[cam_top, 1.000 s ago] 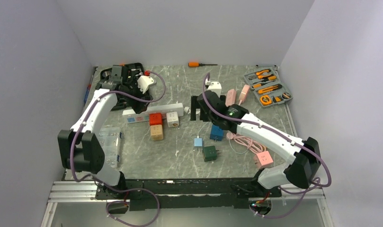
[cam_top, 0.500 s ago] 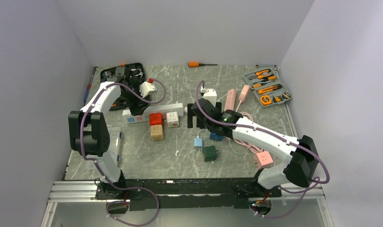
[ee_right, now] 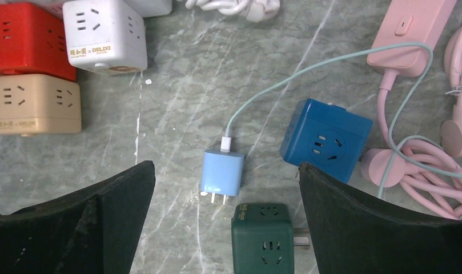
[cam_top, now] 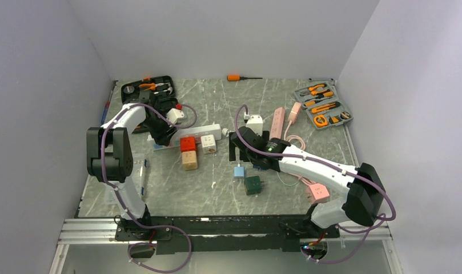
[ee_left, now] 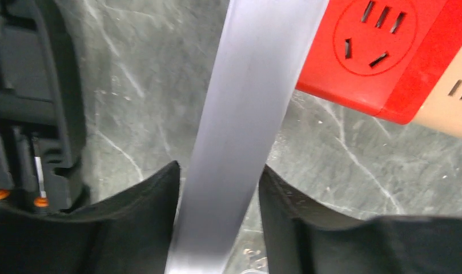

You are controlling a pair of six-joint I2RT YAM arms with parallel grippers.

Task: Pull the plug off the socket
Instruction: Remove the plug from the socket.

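Since a second ago the left arm has folded its elbow up and swung its left gripper [cam_top: 160, 136] from the black tool case [cam_top: 154, 85] in the far-left corner down onto the left end of the white power strip [cam_top: 208, 130]. The right gripper [cam_top: 234, 149] has drawn back a little toward the near edge.

In the left wrist view the strip is a smooth, pale, flat bar running between two matt black fingers [ee_left: 154, 194]. They sit close along both its sides, but I cannot tell whether they actually press it. A glossy red cube socket [ee_left: 382, 51] sits against the strip's near side, with a tan cube [cam_top: 189, 161] touching it on the near side and a white cube [ee_right: 105, 34] just to its right.

The right gripper's fingers are spread wide. Between them, mid-counter, lies a light-blue charger [ee_right: 221, 172], rounded and smooth, with its two bare prongs pointing toward the near edge. A thin pale-green cable [ee_right: 308, 71] runs from it. A blue cube [ee_right: 328, 140] lies just beside it and a dark green cube [ee_right: 262, 240] is near it.

The counter [cam_top: 217, 188] is grey-green stone-look sheet, veined and scuffed white. A pink strip [cam_top: 278, 119] and a coiled pink cord [ee_right: 428, 165] lie right of centre. A grey tray of orange-handled tools [cam_top: 322, 105] fills the far-right corner. Plain pale lavender walls [cam_top: 217, 34] close three sides.
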